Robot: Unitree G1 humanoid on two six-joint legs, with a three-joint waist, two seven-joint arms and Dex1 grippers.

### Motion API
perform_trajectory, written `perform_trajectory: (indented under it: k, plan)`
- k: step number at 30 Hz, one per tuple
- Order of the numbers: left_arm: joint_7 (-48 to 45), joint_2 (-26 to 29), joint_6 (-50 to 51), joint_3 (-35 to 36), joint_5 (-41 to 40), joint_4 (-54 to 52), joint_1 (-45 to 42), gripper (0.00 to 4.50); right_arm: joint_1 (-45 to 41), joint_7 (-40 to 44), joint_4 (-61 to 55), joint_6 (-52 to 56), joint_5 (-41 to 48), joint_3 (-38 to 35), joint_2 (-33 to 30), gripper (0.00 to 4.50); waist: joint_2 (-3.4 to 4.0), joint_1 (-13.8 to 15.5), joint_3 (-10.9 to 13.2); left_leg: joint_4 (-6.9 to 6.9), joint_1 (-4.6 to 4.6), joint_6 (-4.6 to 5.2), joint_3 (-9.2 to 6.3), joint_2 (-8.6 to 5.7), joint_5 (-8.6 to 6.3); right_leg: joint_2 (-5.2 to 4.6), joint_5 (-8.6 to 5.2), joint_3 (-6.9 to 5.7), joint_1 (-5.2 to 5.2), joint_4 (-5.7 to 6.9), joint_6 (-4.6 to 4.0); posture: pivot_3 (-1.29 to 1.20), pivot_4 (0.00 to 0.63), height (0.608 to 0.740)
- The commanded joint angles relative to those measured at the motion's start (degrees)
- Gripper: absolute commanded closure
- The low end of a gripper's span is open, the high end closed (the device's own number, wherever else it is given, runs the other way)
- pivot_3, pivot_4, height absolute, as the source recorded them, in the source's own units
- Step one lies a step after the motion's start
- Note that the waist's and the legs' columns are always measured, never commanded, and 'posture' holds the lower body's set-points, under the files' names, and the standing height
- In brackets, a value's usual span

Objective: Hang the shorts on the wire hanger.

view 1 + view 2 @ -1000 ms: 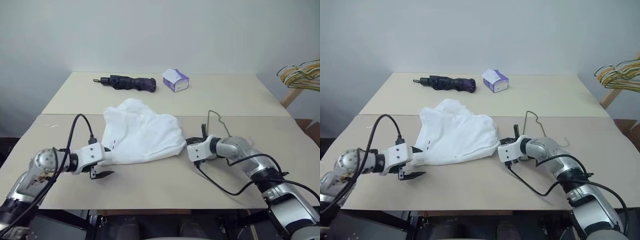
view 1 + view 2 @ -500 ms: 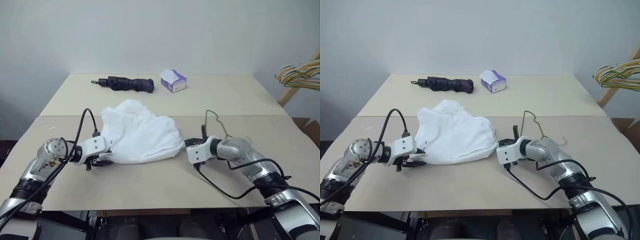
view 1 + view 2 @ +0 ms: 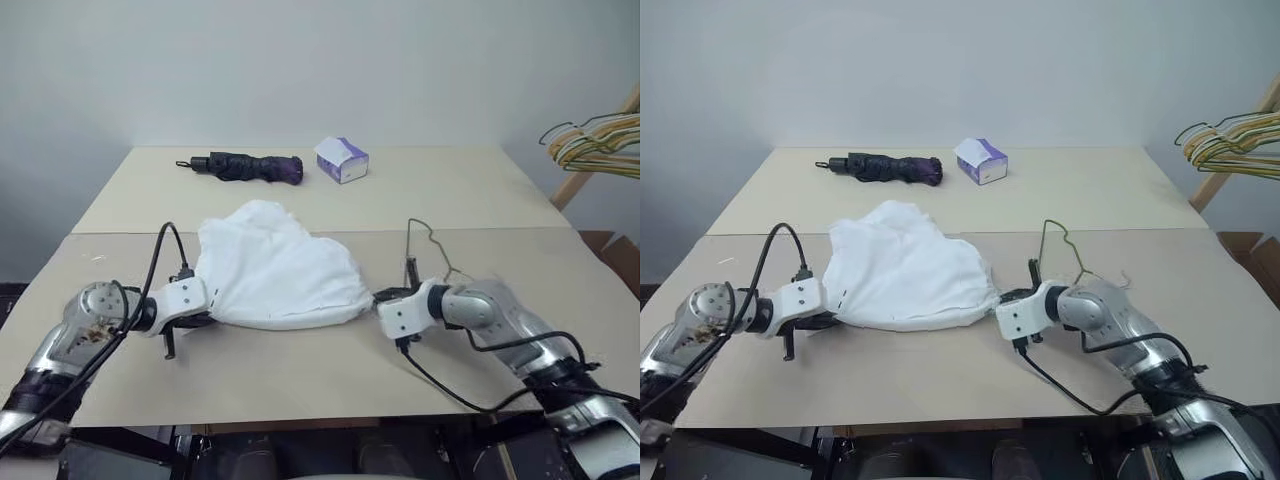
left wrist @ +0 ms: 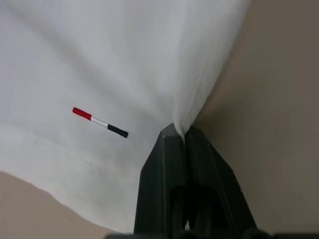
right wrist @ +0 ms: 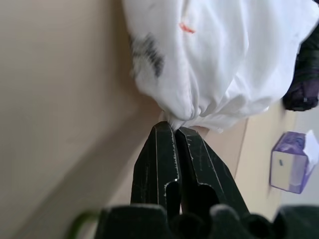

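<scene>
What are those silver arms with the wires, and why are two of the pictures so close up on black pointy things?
The silver arms belong to a robot. Two pictures come from cameras in its head, looking down over a tan table. The other two come from little cameras on its wrists, so you see the black jaws up close.

On the table lie white shorts. The left gripper is pinching one corner of them, and the right gripper is pinching the opposite corner, both with jaws shut on the cloth.

Beside the right arm lies a thin wire hanger, where the shorts are meant to go. Farther back are a folded dark umbrella and a purple tissue box. At the right edge hangs a bunch of yellow and green hangers.
</scene>
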Motion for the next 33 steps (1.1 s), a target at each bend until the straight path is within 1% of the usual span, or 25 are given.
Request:
perform_trajectory:
  k: [1, 3, 5, 7, 8, 9, 11, 12, 13, 14, 15, 16, 17, 18, 19, 20, 22, 24, 26, 28, 29, 31, 32, 33]
  plan:
    - [-4.18, 6.31, 3.54, 5.97, -3.94, -12.06, 4.56, 4.49, 3.26, 7.89, -11.80, 3.87, 7.66, -4.01, -5.05, 4.50, 0.00, 0.10, 0.00, 0.00, 0.01, -0.02, 0.01, 0.03, -0.01, -0.01, -0.02, -0.01, 0.01, 0.00, -0.03, -0.03, 0.000, 0.740]
    - [-5.23, 8.48, 6.04, 8.11, -6.08, -16.19, 6.04, 4.49, 4.47, 11.53, -16.34, 6.81, 11.83, -5.31, -7.65, 4.50, 0.00, 0.20, 0.02, 0.00, 0.16, -0.03, 0.06, 0.07, -0.02, -0.03, -0.04, -0.02, 0.11, 0.02, -0.05, -0.03, 0.000, 0.740]
    - [-6.42, 9.55, 7.06, 8.92, -7.85, -18.23, 5.71, 4.49, 4.16, 14.84, -19.14, 9.67, 16.41, -6.28, -9.05, 4.50, 0.00, 0.41, 0.02, 0.00, 0.29, -0.03, 0.10, 0.07, -0.01, -0.04, -0.05, -0.04, 0.19, 0.03, -0.07, -0.03, 0.000, 0.740]
    - [-5.84, 6.92, 5.02, 6.67, -7.93, -16.11, 1.09, 4.49, 0.91, 15.04, -18.25, 15.00, 18.94, -6.32, -6.55, 4.50, -0.01, 0.59, 0.01, 0.00, 0.61, -0.04, 0.12, 0.08, -0.02, -0.05, -0.10, -0.09, 0.24, -0.07, -0.10, -0.01, 0.000, 0.740]
    - [-4.11, 4.18, 3.43, 4.92, -6.58, -13.50, -2.48, 4.49, -1.38, 14.51, -16.92, 17.71, 18.99, -6.14, -4.92, 4.50, -0.03, 0.71, 0.01, 0.00, 0.73, -0.08, 0.14, 0.08, -0.05, -0.04, -0.14, -0.10, 0.33, -0.06, -0.13, -0.01, 0.000, 0.740]
    - [1.60, -1.11, 1.93, 2.30, -2.54, -7.65, -9.33, 4.49, -6.34, 13.18, -14.07, 23.74, 18.59, -6.07, -1.95, 4.50, -0.01, 1.12, -0.01, 0.00, 0.70, -0.13, 0.14, 0.08, -0.07, -0.02, -0.13, -0.10, 0.30, -0.08, -0.13, -0.01, 0.000, 0.740]
    - [15.39, -11.68, 2.52, 0.51, 3.39, 4.15, -23.28, 4.49, -16.52, 9.73, -7.00, 31.66, 16.41, -6.30, 3.09, 4.50, -0.01, 1.91, -0.01, 0.03, 0.82, -0.07, 0.14, 0.00, 0.00, 0.00, -0.10, -0.09, 0.42, -0.05, -0.09, -0.02, 0.000, 0.740]
    - [21.60, -15.47, 2.73, 1.10, 5.14, 9.48, -29.50, 4.49, -21.46, 6.69, -3.17, 33.93, 14.80, -6.80, 5.45, 4.50, -0.08, 2.27, 0.02, 0.05, 0.82, -0.09, 0.05, -0.06, 0.09, 0.03, -0.03, -0.08, 0.51, -0.06, -0.01, -0.02, 0.000, 0.740]
    - [25.14, -17.65, 2.50, 1.74, 6.12, 13.09, -33.24, 4.49, -24.44, 4.69, -0.63, 34.85, 13.70, -7.04, 6.81, 4.50, -0.26, 2.44, -0.09, 0.06, 0.74, -0.10, -0.05, -0.10, 0.17, 0.05, 0.07, -0.09, 0.49, -0.04, 0.05, -0.03, 0.000, 0.740]
    - [34.15, -20.36, 0.92, 4.03, 7.48, 18.28, -40.09, 4.49, -30.39, -2.14, 4.77, 36.22, 11.73, -8.76, 9.46, 4.50, -0.39, 2.53, -0.15, 0.06, 0.33, -0.13, -0.10, -0.10, 0.19, 0.07, 0.17, -0.08, 0.29, -0.04, 0.04, -0.03, 0.000, 0.740]
    - [42.86, -22.40, -1.25, 7.19, 7.54, 22.33, -46.85, 4.49, -36.39, -11.51, 10.69, 35.35, 9.01, -10.50, 11.56, 4.50, -0.53, 2.42, -0.23, 0.07, -0.05, -0.16, -0.20, -0.11, 0.18, 0.07, 0.21, -0.08, -0.03, -0.01, 0.06, -0.03, 0.000, 0.740]
    - [48.84, -23.68, -3.01, 9.26, 7.49, 25.29, -51.43, 4.49, -40.40, -18.00, 14.83, 34.54, 7.18, -11.62, 12.92, 4.50, -0.57, 2.26, -0.20, 0.11, -0.51, -0.22, -0.25, -0.12, 0.14, -0.01, 0.22, -0.07, -0.67, 0.18, 0.08, -0.03, 0.000, 0.740]
    - [54.42, -24.27, -6.97, 12.72, 6.10, 26.37, -55.77, 4.49, -44.91, -27.34, 18.88, 31.83, 5.39, -13.89, 13.90, 4.50, -0.58, 2.13, -0.20, 0.14, -1.07, -0.24, -0.41, -0.15, 0.15, -0.07, 0.22, -0.04, -1.25, 0.26, 0.08, -0.04, 0.000, 0.740]
    - [55.15, -24.11, -9.30, 15.09, 3.97, 25.63, -57.65, 4.49, -46.99, -32.14, 19.96, 29.81, 4.56, -15.40, 13.86, 4.50, -0.61, 1.87, -0.20, 0.14, -1.66, -0.81, -0.50, -0.22, 0.50, -0.15, 0.31, -0.03, -1.93, 0.71, 0.11, -0.04, 0.000, 0.740]
    - [54.10, -23.70, -11.43, 16.74, 1.97, 24.34, -58.31, 4.49, -47.76, -35.04, 19.70, 28.20, 4.18, -16.53, 13.63, 4.50, -0.61, 1.73, -0.21, 0.15, -2.32, -1.04, -0.52, -0.32, 0.65, -0.29, 0.37, -0.04, -2.84, 1.14, 0.16, -0.04, 0.000, 0.740]
    - [52.85, -23.27, -13.10, 17.67, 0.63, 23.27, -58.32, 4.49, -47.83, -36.89, 19.13, 26.86, 3.88, -17.19, 13.45, 4.50, -0.58, 1.55, -0.24, 0.06, -2.48, -1.05, -0.53, -0.47, 0.65, -0.46, 0.37, -0.11, -3.14, 1.34, 0.16, -0.04, 0.000, 0.740]
    - [50.16, -21.61, -16.30, 17.91, -0.04, 20.44, -55.86, 4.49, -45.43, -39.08, 16.22, 23.82, 3.41, -17.48, 13.29, 4.50, -0.43, 1.19, -0.47, -0.16, -1.92, -1.05, -0.47, -0.68, 0.54, -0.74, 0.37, -0.38, -3.02, 1.70, 0.16, -0.04, 0.000, 0.740]
    - [45.26, -19.63, -14.66, 17.85, -2.14, 15.52, -51.26, 4.49, -41.01, -38.49, 12.37, 22.37, 2.96, -16.46, 13.04, 4.50, -0.40, 0.65, -0.88, -0.70, -1.49, -0.94, -0.36, -0.81, 0.29, -0.93, 0.36, -0.61, -2.77, 1.68, 0.17, -0.04, 0.000, 0.740]
    - [38.99, -16.71, -13.00, 16.72, -3.55, 10.65, -44.75, 4.49, -35.11, -35.58, 8.84, 20.47, 1.59, -13.83, 11.47, 4.50, -0.40, -0.16, -0.93, -0.84, -1.34, -0.83, -0.33, -0.83, 0.23, -0.94, 0.35, -0.65, -2.44, 1.27, 0.19, -0.04, 0.000, 0.740]
    - [32.98, -13.99, -13.19, 15.82, -4.94, 6.95, -38.27, 4.49, -29.56, -33.27, 6.56, 16.25, -0.73, -10.83, 8.80, 4.50, -0.37, -0.61, -0.91, -0.66, -1.37, -0.78, -0.25, -0.82, 0.22, -0.95, 0.30, -0.70, -2.02, 0.53, 0.27, -0.04, 0.000, 0.740]
    - [28.94, -12.16, -11.20, 15.25, -6.32, 4.54, -34.52, 4.49, -27.07, -32.31, 5.79, 14.26, -2.07, -9.34, 7.48, 4.50, -0.36, -0.97, -0.88, -0.54, -1.37, -0.69, -0.23, -0.80, 0.26, -0.95, 0.26, -0.73, -1.75, 0.06, 0.33, -0.04, 0.000, 0.740]
    - [19.45, -8.03, -12.27, 14.13, -9.21, 0.11, -26.09, 4.49, -22.48, -29.79, 4.46, 10.82, -2.21, -7.29, 5.91, 4.50, -0.33, -1.72, -0.84, -0.24, -1.44, -0.32, -0.17, -0.81, 0.13, -0.98, 0.26, -0.71, -1.69, 0.06, 0.34, -0.04, 0.000, 0.740]
    - [14.07, -4.76, -11.87, 13.24, -10.16, -3.03, -19.86, 4.49, -19.44, -27.50, 3.71, 7.88, -3.17, -5.17, 4.03, 4.50, -0.32, -2.10, -0.82, -0.06, -1.44, -0.02, -0.16, -0.80, 0.03, -0.98, 0.26, -0.69, -1.69, 0.05, 0.34, -0.04, 0.000, 0.740]
    - [11.50, -2.63, -10.65, 12.56, -9.93, -5.66, -14.57, 4.49, -16.48, -24.74, 3.21, 4.61, -3.05, -3.18, 2.31, 4.50, -0.25, -2.35, -0.78, 0.06, -1.29, 0.03, -0.13, -0.77, 0.05, -0.96, 0.27, -0.65, -1.60, 0.15, 0.33, -0.04, 0.000, 0.740]
